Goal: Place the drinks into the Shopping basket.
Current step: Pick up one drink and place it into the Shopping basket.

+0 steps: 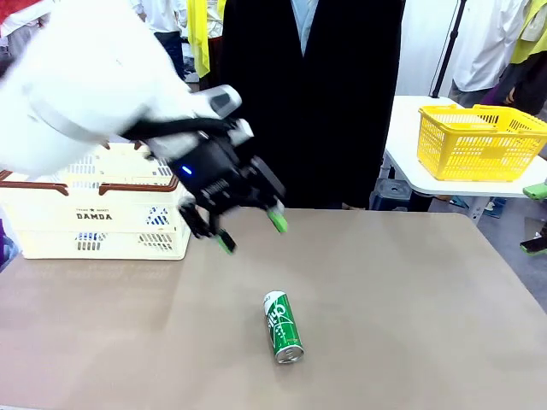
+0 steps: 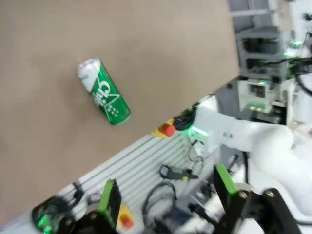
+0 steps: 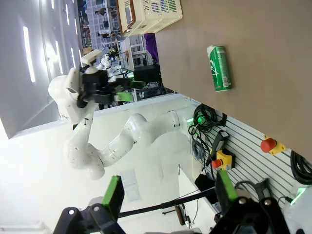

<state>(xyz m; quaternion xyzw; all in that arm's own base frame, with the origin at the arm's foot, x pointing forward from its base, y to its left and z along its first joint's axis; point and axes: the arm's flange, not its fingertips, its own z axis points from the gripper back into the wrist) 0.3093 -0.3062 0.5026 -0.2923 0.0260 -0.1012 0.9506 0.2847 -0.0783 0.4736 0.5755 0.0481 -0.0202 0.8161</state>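
green can [image 1: 283, 327]: was lying on its side on the tan surface [image 1: 410, 307], pretty much front and middle, silver end pointing toward the robot's side, nothing touching it
left gripper [image 1: 251, 231]: was hanging in the air above the surface, tilted, up and to the left of the can, green-padded fingers spread wide apart and holding nothing
left wrist view: same can [image 2: 103, 91] showed up well ahead of the fingers [image 2: 110, 195], lying slantwise on the brown top
Shopping basket [image 1: 102, 224]: cream crate with the brown rim and DAMDA print sat at the far left of the surface, behind the left arm; couldn't see what was inside from here
right gripper [image 3: 168, 195]: was off the surface edge, fingers apart, empty, looking across at the can [image 3: 220, 67] and the crate [image 3: 156, 12]
person [image 1: 316, 94]: stood in dark clothes at the far side
yellow mesh basket [image 1: 479, 141]: was on a separate white table off to the right
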